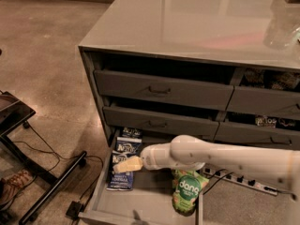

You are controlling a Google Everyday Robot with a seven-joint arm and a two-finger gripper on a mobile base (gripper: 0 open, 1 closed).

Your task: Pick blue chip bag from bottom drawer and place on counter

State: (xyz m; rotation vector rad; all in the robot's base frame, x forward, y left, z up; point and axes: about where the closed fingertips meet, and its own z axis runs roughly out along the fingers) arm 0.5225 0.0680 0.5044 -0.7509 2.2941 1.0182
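Note:
The bottom drawer (136, 205) is pulled open at the cabinet's lower left. Three dark blue chip bags lie in it at the left: a near one (119, 176) and two behind it (128, 146), with white Kettle logos. My gripper (123, 165), with pale yellow fingers, is low over the near blue bag, at its upper part. A green dang bag (187, 195) lies at the drawer's right side, under my white arm (211, 154). The glossy grey counter (187, 18) is the cabinet top above.
Shut grey drawers with dark handles (159, 90) sit above the open one. A power strip (239, 179) and cable lie on the floor at the right. A black stand with cables (42, 191) and a shoe (14, 184) are at the left on the concrete floor.

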